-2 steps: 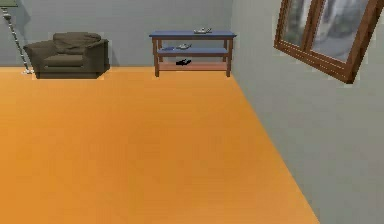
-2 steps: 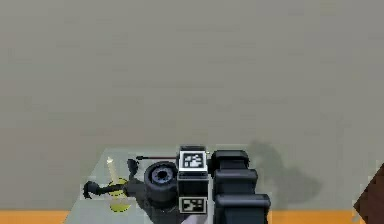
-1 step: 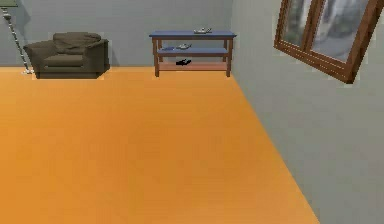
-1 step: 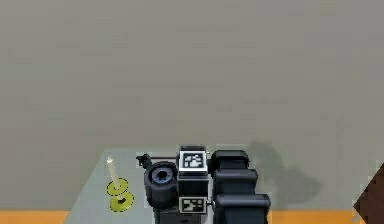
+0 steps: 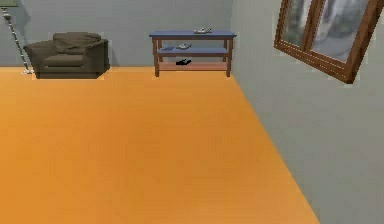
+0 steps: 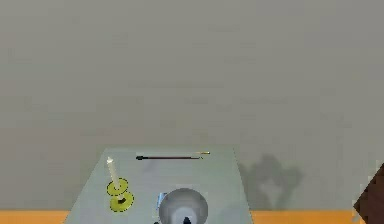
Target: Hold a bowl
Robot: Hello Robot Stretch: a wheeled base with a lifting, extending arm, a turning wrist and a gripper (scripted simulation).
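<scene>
A pale grey bowl (image 6: 183, 208) stands on the near end of a small light grey-green table (image 6: 225, 175) at the bottom of the arm side view; its lower part is cut off by the picture's edge. A small dark mark lies inside the bowl, and I cannot tell what it is.
On the same table stand a white candle in a yellow holder (image 6: 118, 190) and a thin dark stick (image 6: 170, 157), with a bare grey wall behind. In the forward view, orange floor leads to a dark armchair (image 5: 68, 55), a blue-topped shelf unit (image 5: 193, 52) and a window (image 5: 325, 35).
</scene>
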